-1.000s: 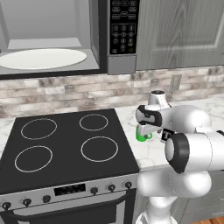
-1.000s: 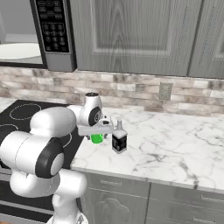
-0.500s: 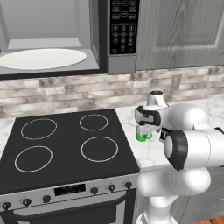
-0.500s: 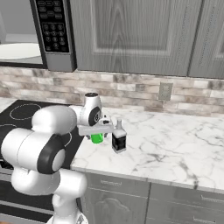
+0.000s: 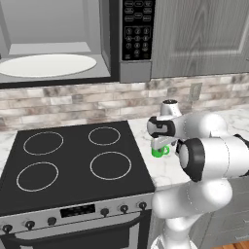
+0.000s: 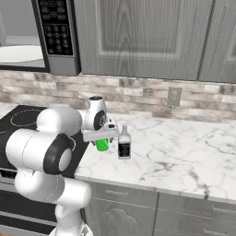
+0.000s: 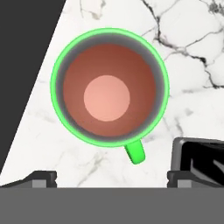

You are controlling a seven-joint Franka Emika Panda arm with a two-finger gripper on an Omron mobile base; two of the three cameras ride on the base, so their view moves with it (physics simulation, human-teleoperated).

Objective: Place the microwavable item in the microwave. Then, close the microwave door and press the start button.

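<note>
Microwave (image 5: 73, 44) up top-left over stove (image 5: 73, 165), cavity w/ white turntable (image 5: 46, 64) exposed, keypad (image 5: 137, 29) to its right; door not made out in these views. Marble tabletop (image 6: 175, 156) right of stove, carrying mug plus small dark bottle (image 6: 123, 145).

Green mug (image 7: 109, 87) upright on tabletop just beside stove edge, near front-left corner of marble, brown liquid inside, handle (image 7: 135, 152) pointing toward bottom of hand view. Bottle just beside mug on side away from stove, apart from it as far as can be told.

Tool (image 6: 102, 134) directly above mug, looking straight down into it, fingers spread wide apart, nothing held.

Step in hand, by judgement: descend & grasp. Best done by straddling rim/wall w/o catching handle, closing gently, keeping mug level, since liquid likely spills on tilt.

Edges/room: stove edge close on one side, bottle close on other, so little sideways slack; straight vertical drop & lift safest. Open air above stove toward cavity looks free for carry; cavity lip & keypad column to be cleared on entry.
</note>
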